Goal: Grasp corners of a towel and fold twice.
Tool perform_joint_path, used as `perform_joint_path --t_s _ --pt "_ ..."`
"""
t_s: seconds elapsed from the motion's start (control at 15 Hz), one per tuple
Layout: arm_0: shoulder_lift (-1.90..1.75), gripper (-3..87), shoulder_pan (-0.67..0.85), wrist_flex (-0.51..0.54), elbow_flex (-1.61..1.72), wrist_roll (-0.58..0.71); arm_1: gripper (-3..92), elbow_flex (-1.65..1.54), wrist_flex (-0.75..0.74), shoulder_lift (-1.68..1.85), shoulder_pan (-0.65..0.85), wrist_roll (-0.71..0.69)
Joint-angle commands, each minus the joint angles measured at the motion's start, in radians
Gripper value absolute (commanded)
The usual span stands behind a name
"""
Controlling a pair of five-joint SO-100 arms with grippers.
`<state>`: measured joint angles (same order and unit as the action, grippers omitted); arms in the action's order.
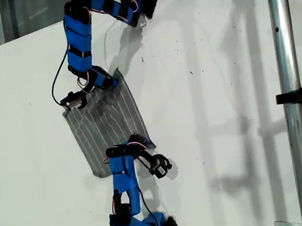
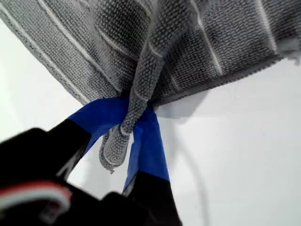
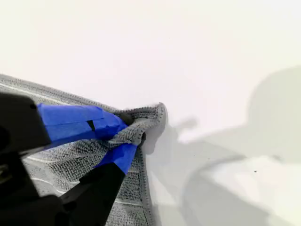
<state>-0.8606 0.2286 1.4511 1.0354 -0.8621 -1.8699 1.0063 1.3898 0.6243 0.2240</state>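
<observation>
- Two grippers, each clamped on a towel corner.
- my first gripper [image 2: 134, 125]: blue-taped jaws pinched onto a bunched ridge of the towel [image 2: 178, 42]; a twisted tail of cloth, the pinched corner [image 2: 113, 150], pokes out between them. Hem edge runs just past the jaw tips, over white table [image 2: 244, 155].
- my second gripper [image 3: 123, 136]: jaws squeezed on another corner [image 3: 150, 117], cloth crumpled into a rounded tip that curls up at the edge; the rest lies flat behind.
- towel fabric: grey, knobbly weave, thin white parallel stripes, stitched hem.
- Exterior view: towel [image 1: 106, 123] spread on the table [image 1: 218, 83], roughly square, rotated a bit, stripes running lengthwise, mostly flat.
- One arm grips a corner [image 1: 117, 79] toward the top of the exterior view, the other a corner [image 1: 146, 144] toward the bottom; the wrist views don't settle which is which.
- Metal pole [image 1: 292, 97] stands well apart, at the exterior view's right.
</observation>
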Motion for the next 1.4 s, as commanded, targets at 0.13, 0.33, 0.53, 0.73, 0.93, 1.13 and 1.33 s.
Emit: perform_joint_path --t_s 0.13,0.33,0.53,0.73,0.93,1.13,1.33 --pt "-0.156 -2.9 -0.021 0.051 -0.031 0.015 -0.2 -0.052 0.031 0.181 -0.003 0.040" --pt "-0.276 -2.9 -0.112 0.137 -0.017 -0.029 -0.2 -0.158 0.183 0.494 -0.130 0.206" --pt "-0.385 -2.9 -0.295 0.153 -0.011 -0.149 -0.2 -0.186 0.380 0.764 -0.387 0.456" --pt "-0.413 -2.9 -0.436 0.144 -0.012 -0.301 -0.2 -0.213 0.411 0.819 -0.600 0.649" --pt "-0.451 -2.9 -0.371 0.135 0.026 -0.256 -0.2 -0.199 0.324 0.795 -0.495 0.571" --pt "-0.520 -2.9 -0.132 0.147 0.058 -0.074 -0.2 -0.114 0.239 0.686 -0.207 0.350" --pt "-0.535 -2.9 0.120 0.176 0.058 0.101 -0.2 0.135 0.143 0.407 0.012 0.146"
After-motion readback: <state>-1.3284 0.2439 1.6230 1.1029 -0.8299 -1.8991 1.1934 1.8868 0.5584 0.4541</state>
